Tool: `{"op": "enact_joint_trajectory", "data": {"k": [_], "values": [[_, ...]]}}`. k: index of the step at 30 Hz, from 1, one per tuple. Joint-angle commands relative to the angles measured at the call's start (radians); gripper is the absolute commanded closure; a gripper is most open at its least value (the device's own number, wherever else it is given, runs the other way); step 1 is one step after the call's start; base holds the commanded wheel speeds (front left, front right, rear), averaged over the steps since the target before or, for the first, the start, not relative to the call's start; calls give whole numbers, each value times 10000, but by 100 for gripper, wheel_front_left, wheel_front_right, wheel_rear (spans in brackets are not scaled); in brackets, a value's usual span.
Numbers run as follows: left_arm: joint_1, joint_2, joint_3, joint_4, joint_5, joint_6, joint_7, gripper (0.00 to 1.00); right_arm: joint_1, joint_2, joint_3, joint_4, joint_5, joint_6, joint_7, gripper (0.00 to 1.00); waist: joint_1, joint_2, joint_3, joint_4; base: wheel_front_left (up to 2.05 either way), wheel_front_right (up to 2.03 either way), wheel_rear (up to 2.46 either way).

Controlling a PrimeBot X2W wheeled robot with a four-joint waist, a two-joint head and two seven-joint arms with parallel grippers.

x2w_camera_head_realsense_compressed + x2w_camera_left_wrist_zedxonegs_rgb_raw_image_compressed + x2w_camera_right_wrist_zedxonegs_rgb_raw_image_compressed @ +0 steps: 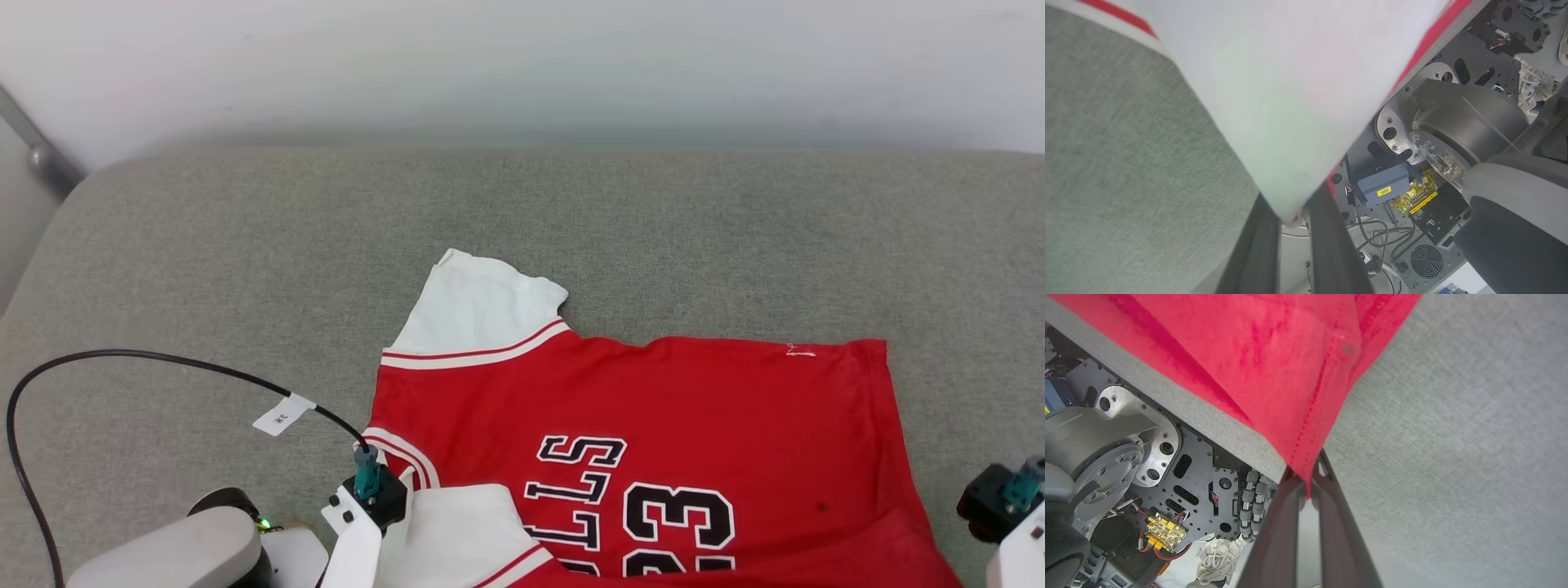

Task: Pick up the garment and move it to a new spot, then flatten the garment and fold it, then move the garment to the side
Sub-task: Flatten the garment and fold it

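Observation:
The garment [653, 408], a red jersey with white sleeves and black-and-white lettering, lies spread on the grey cushion [245, 261], reaching its near edge. One white sleeve [478, 306] points away from me. The other sleeve [457, 531] lies folded over the chest by my left wrist [367, 490]. In the left wrist view, my left gripper [1294, 212] is shut on the tip of that white sleeve [1290, 81]. In the right wrist view, my right gripper [1304, 477] is shut on a stitched red corner of the garment [1274, 355]. My right wrist [1012, 498] sits at the garment's right side.
A black cable [163, 359] with a white tag [282, 415] arcs over the cushion's left part. A white wall [522, 65] rises behind, with a grey bar [41, 147] at far left. The robot's base [1453, 143] stands below the cushion's near edge.

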Motion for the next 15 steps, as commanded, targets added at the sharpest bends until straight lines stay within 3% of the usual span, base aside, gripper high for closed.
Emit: {"op": "enact_joint_trajectory", "data": {"k": [1,5,6,7,8,15], "values": [[165,-12,17,109,67,4,-19,100,181,106,-82,165,-111,-12,-19,100,1,-1,76,-1,0,0,0],[302,-180,19,478,221,32,-301,100,594,470,-268,560,-302,-12,-133,100,1,-1,172,6,0,0,0],[312,-225,29,551,276,32,-434,56,660,570,-353,608,-325,-12,-203,100,1,-1,160,10,0,0,0],[313,-255,97,597,320,32,-614,0,735,668,-449,623,-350,-12,-302,31,1,-1,110,13,0,0,0],[331,-244,172,628,285,34,-765,0,785,764,-550,626,-387,-12,-428,0,1,-1,46,7,0,0,0],[-67,389,957,-5,242,222,-1789,0,1495,1204,-2113,409,-964,-12,-2102,0,1,-1,-602,32,0,0,0]]}}
